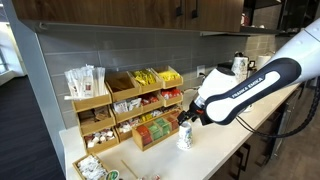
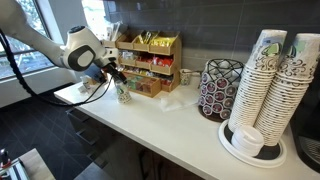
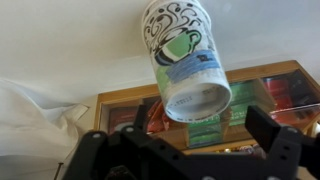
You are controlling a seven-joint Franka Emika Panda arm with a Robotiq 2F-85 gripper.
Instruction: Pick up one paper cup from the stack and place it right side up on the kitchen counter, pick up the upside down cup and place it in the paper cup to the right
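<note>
Kitchen counter (image 2: 170,115) bears a patterned cup (image 3: 182,55), jaws partly cropped.

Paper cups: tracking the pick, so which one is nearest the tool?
The lone green-and-black patterned paper cup beside the wooden snack racks, by the open tool; the others, mostly in tall stacks, sit far along the counter.

Cup (image 3: 182,55) cut by top edge; claw (image 3: 180,130) base cut by bottom edge.

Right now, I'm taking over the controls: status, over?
Fingers open, empty, short of patterned cup. Cup stands on kitchen counter, ungrasped. Snack rack close by.
</note>
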